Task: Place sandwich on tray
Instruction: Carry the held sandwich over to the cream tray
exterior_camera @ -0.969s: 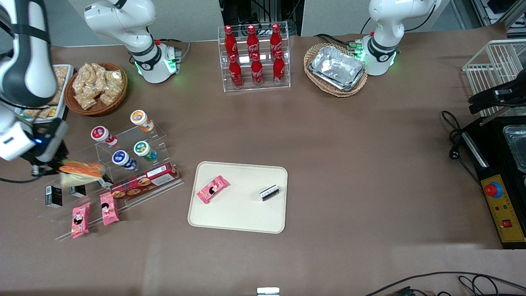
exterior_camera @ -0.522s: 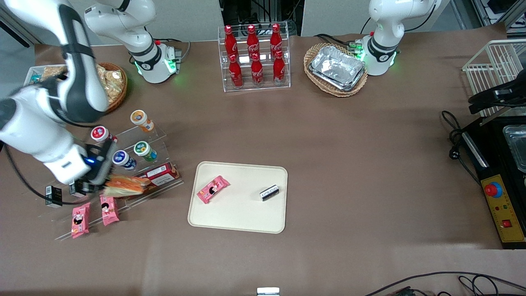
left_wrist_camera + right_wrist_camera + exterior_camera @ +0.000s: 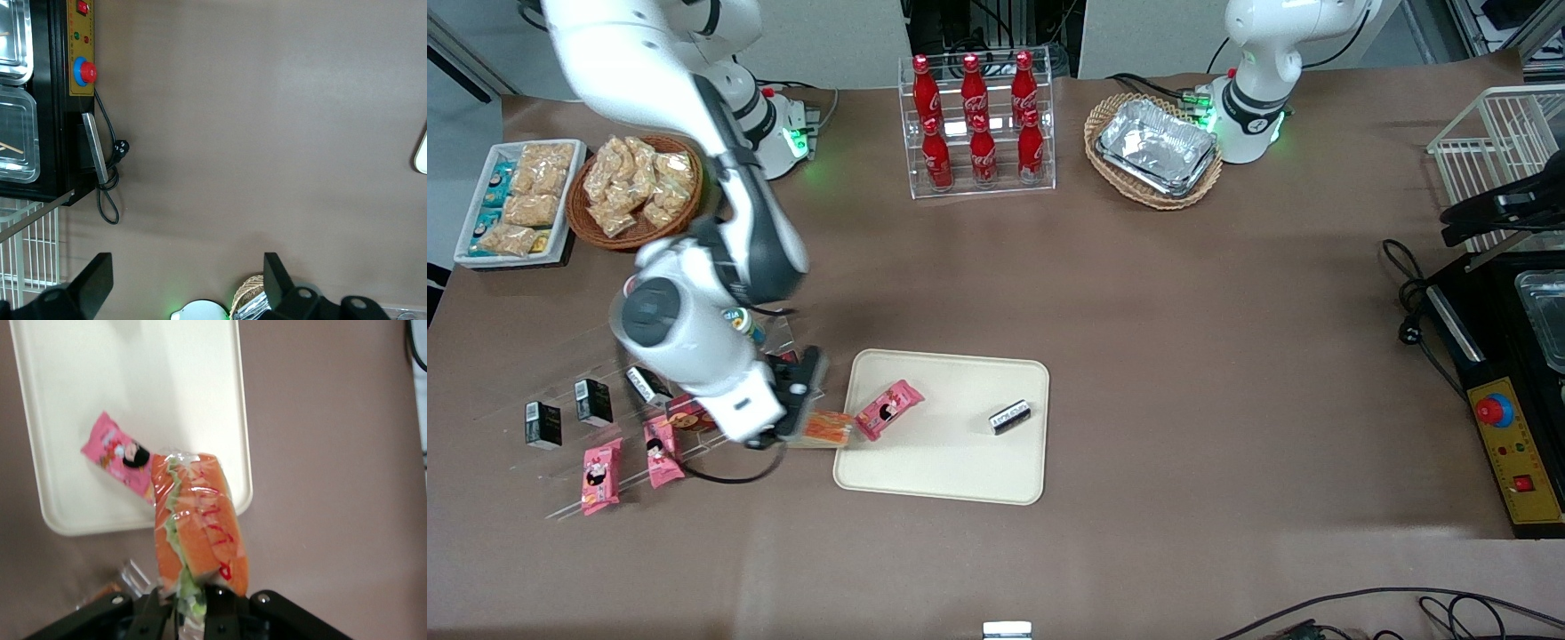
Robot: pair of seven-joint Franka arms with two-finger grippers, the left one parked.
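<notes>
Sandwich held at the tray's rim

Our tool [image 3: 190,600] pinches the glossy clear-wrapped sandwich [image 3: 197,540] wedge at the smooth cream tray's [image 3: 960,471] nine o'clock edge.

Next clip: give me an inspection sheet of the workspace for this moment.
Surface: brown table, one cover.
Job's things: sandwich held in the air at the tray's edge nearest the working arm's end; not yet set down.
Clutter: pink packet and small dark packet on the tray; cola bottles in a clear rack; foil trays in a basket; snack basket.
Grippers: gripper, jaws shut on the sandwich.
Cables: black cord by the black machine.
Surroundings: wire rack.
</notes>
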